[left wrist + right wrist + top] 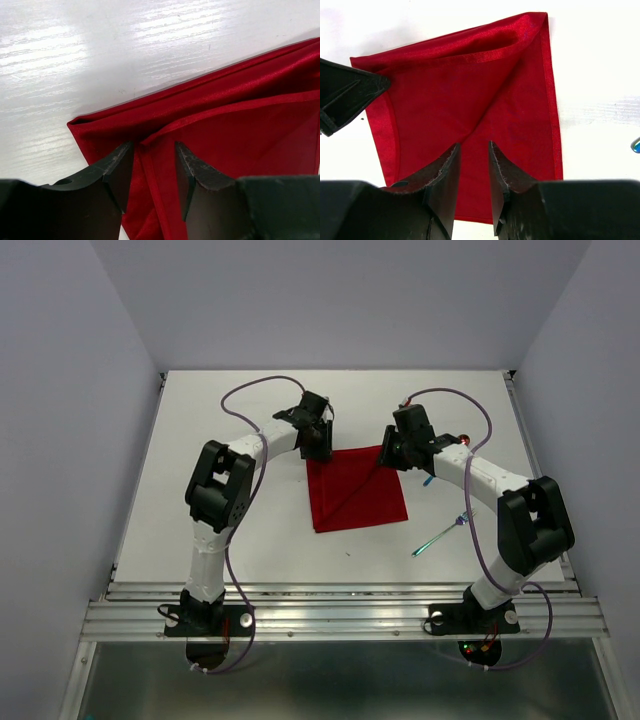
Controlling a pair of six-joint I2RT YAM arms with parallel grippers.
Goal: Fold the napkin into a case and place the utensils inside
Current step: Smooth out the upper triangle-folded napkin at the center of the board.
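Top external view: the napkin (355, 492) lies flat mid-frame on the worktop (250, 530), nearly square, its diagonal crease running upper right to lower left. The left pincer (318, 450) and right pincer (389, 457) hover at its upper corners, both released. The fork (438, 538) slants at lower right, its teal handle pointing lower left.

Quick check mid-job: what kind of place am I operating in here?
Looks like a lab robot test cell, not a dining room: a white table boxed in by plain walls, an aluminium rail carrying the arm bases, with the napkin and a fork laid out.
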